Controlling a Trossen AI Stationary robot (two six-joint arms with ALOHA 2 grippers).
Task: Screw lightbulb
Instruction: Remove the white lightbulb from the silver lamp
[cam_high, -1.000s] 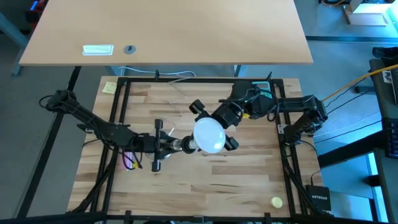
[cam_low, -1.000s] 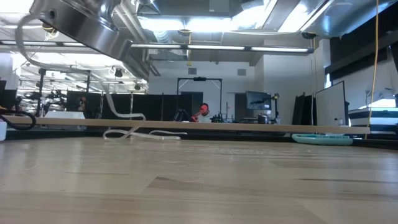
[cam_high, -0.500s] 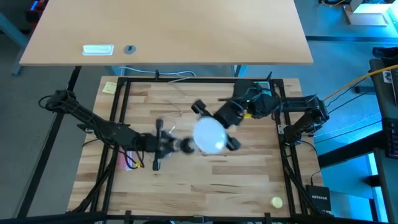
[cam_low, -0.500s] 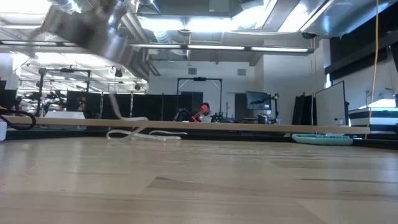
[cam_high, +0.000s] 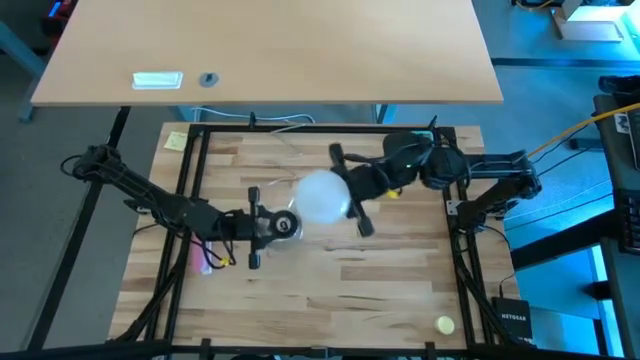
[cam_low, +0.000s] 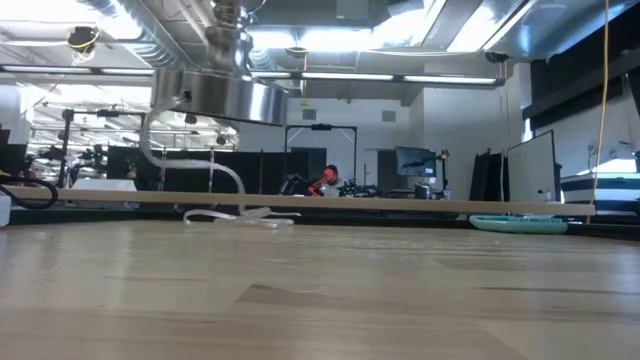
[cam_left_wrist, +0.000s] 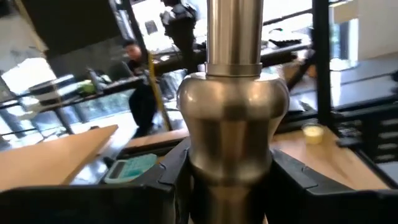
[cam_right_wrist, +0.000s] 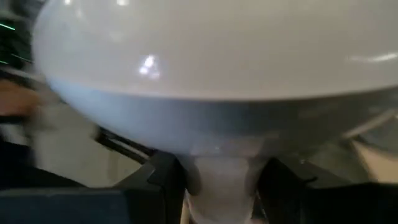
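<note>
Above the bench (cam_high: 330, 290), mid-table, the right end effector (cam_high: 352, 190) was clamped on the lightbulb (cam_high: 320, 196) at its neck, while the left end effector (cam_high: 262, 226) gripped the socket stand (cam_high: 284, 225). The bulb had just come out of the socket; next, it likely needed setting down.

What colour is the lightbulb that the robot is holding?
White and frosted: the lightbulb shows best in the right wrist view.

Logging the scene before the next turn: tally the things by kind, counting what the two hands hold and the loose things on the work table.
Lightbulbs: 1, white lightbulb in the right hand
Socket stands: 1, silvery socket stand in the left hand
Sticky notes: 1, yellow note
Small yellow things: 1, yellow piece
Pink things: 1, pink piece
Teal things: 1, teal piece
Total: 6
</note>
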